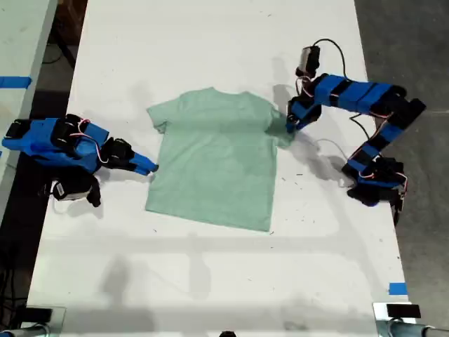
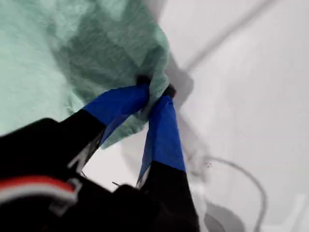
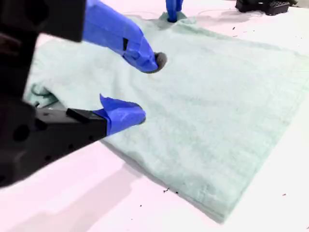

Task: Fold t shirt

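Observation:
The pale mint-green t shirt (image 1: 214, 161) lies flat on the white table (image 1: 210, 281), collar toward the far side. My first gripper (image 1: 291, 125) is at the sleeve on the exterior view's right, shut on a bunched fold of the t shirt (image 2: 48, 48); in the first wrist view the gripper (image 2: 154, 92) has cloth pinched between its blue tips. My second gripper (image 1: 151, 168) stands open at the shirt's side hem on the exterior view's left. In the second wrist view that gripper (image 3: 149, 89) hovers over the edge of the t shirt (image 3: 217, 96), holding nothing.
A thin white cable (image 1: 326, 144) loops on the table beside the first arm's base (image 1: 375, 186). Blue tape (image 1: 398, 288) marks the near corner on the exterior view's right. Another table with blue tape (image 1: 14, 82) stands at the exterior view's left.

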Controlling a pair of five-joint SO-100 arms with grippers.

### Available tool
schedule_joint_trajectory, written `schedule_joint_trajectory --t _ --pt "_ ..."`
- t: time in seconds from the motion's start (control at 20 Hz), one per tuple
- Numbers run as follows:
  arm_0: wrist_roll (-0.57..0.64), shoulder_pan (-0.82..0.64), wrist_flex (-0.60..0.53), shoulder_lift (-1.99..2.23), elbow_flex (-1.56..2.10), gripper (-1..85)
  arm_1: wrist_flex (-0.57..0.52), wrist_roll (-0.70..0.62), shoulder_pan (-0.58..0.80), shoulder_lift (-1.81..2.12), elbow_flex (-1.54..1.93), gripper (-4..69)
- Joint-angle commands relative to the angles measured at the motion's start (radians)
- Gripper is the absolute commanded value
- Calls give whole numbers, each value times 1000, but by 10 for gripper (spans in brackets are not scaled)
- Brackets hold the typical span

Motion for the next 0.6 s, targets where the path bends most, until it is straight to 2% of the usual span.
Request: schedule_joint_trajectory --t 0.0,0.15,0.25,0.35,0.45,0.5,0.55 --pt "8 -14 -5 5 3 133 55 2 -23 219 -104 16" --pt "8 -14 -5 5 3 133 164 -11 -196 124 -426 16" --pt "8 -14 -5 5 3 133 172 8 -327 -6 -584 17" --pt "8 -14 -5 5 3 133 133 31 -442 -129 -673 17" --pt "8 -14 -5 5 3 133 129 52 -518 -252 -758 26" --pt "8 -14 -5 5 3 133 163 60 -532 -291 -808 90" --pt "8 -14 -5 5 3 133 207 61 -531 -291 -838 184"
